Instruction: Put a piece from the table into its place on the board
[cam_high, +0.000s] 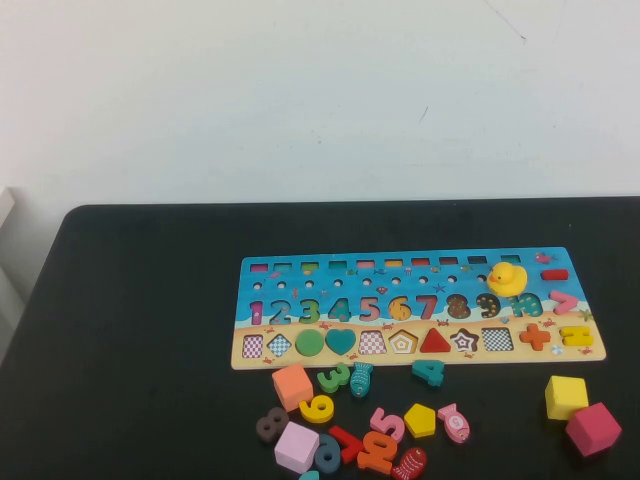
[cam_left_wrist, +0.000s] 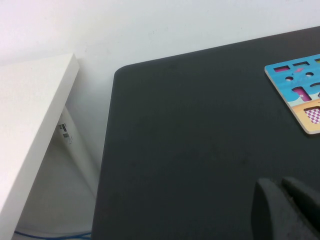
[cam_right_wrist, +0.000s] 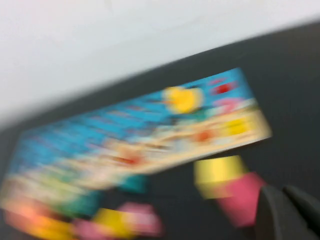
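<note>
The blue number-and-shape board (cam_high: 400, 256) lies across the middle of the black table, with a yellow duck (cam_high: 507, 279) on its right part. Loose pieces lie in front of it: an orange block (cam_high: 292, 386), a lilac block (cam_high: 296, 446), a green 3 (cam_high: 334, 378), a teal 4 (cam_high: 428, 372), a yellow pentagon (cam_high: 419, 420), a yellow cube (cam_high: 565, 397) and a magenta cube (cam_high: 593, 429). Neither arm shows in the high view. My left gripper (cam_left_wrist: 280, 182) is shut and empty over bare table, left of the board's corner (cam_left_wrist: 300, 85). My right gripper (cam_right_wrist: 281, 191) is shut and empty, held well above the table, short of the magenta cube (cam_right_wrist: 240, 197) and yellow cube (cam_right_wrist: 217, 172).
A white shelf (cam_left_wrist: 30, 100) stands beside the table's left edge, with a gap between them. A white wall runs behind the table. More numbers and fish pieces (cam_high: 454, 423) crowd the front middle. The right wrist view is smeared by motion.
</note>
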